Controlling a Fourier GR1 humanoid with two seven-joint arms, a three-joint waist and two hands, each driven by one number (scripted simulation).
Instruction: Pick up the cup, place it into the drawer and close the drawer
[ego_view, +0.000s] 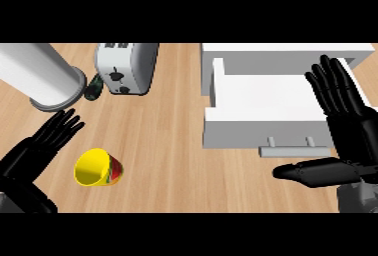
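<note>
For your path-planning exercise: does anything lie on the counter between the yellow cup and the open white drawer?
Nothing visible does: bare wooden counter separates the upright yellow cup from the open white drawer. The toaster stands farther back.

left hand (40, 145), right hand (343, 120) open

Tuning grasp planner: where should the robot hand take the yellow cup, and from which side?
The cup stands upright, its open mouth facing up. Probably best to curl round its body from above, or pinch the upper rim; I can't make out a handle.
</note>
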